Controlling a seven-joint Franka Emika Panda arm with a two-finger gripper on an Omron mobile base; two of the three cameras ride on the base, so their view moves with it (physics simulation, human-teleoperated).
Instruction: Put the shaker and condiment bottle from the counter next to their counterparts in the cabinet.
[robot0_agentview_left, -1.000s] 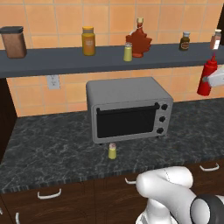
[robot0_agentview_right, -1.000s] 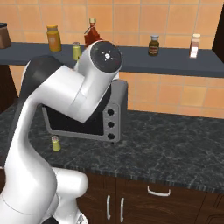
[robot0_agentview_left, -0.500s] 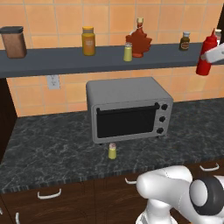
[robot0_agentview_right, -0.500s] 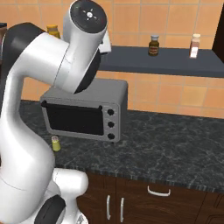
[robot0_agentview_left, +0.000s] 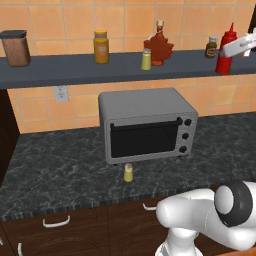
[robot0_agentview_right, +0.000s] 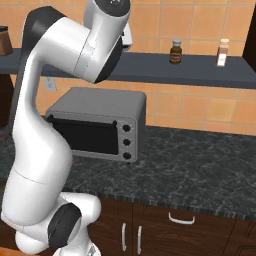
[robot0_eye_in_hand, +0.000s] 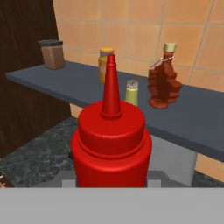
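Half of the task at most is under way: the condiment bottle (robot0_agentview_left: 225, 49) is pinched upright in the jaws at the shelf's (robot0_agentview_left: 75, 75) right end, well right of the maple-leaf bottle (robot0_agentview_left: 159, 47), while the shaker (robot0_agentview_left: 128, 173) is left on the counter (robot0_agentview_left: 60, 170) before the toaster oven (robot0_agentview_left: 145, 125).

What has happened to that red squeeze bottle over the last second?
The gripper, still shut on the condiment bottle, lifted it from below the cabinet up to shelf height. The shaker stayed on the counter; the shelf's shaker and maple-leaf bottle did too.
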